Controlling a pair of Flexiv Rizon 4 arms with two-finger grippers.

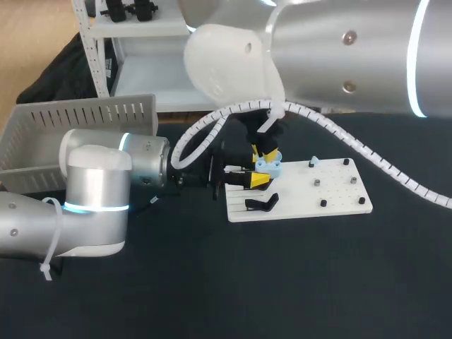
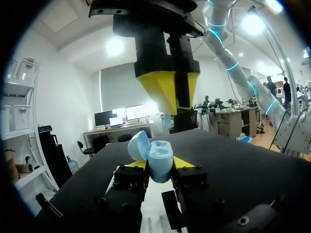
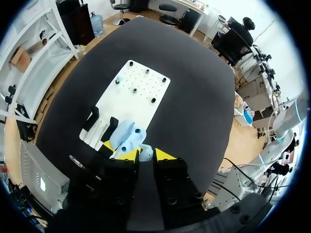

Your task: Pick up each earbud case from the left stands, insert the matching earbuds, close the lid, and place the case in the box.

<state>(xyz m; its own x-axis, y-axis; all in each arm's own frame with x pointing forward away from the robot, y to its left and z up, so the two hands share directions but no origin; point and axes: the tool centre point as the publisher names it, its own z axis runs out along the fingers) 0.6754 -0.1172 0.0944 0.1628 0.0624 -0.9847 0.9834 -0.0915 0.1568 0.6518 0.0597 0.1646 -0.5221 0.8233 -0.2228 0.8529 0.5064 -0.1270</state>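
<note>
My right gripper [image 3: 145, 154] is pinched almost closed on a small pale-blue earbud [image 2: 166, 121], whose stem hangs down just below the yellow tips. Straight beneath it sits the earbud case [image 2: 160, 158], clamped from both sides by my left gripper [image 2: 159, 164], whose fingers are set only as wide as the case body. The case is raised just above the white peg board [image 1: 339, 194], near its left end.

I judge the step in hand to be seating this earbud. I would bring it down slowly and plumb, with the stem lined up on the socket before any push. The left arm should stay rigid so the case cannot twist in its grip. A sideways nudge could cock the earbud or knock the lid.

The case stands upright with its long axis roughly level and its mouth facing up at the earbud. Its lid [image 2: 137, 144] is swung open and tilted off to one side. The grey box [image 1: 78, 120] sits well apart, on the left.
</note>
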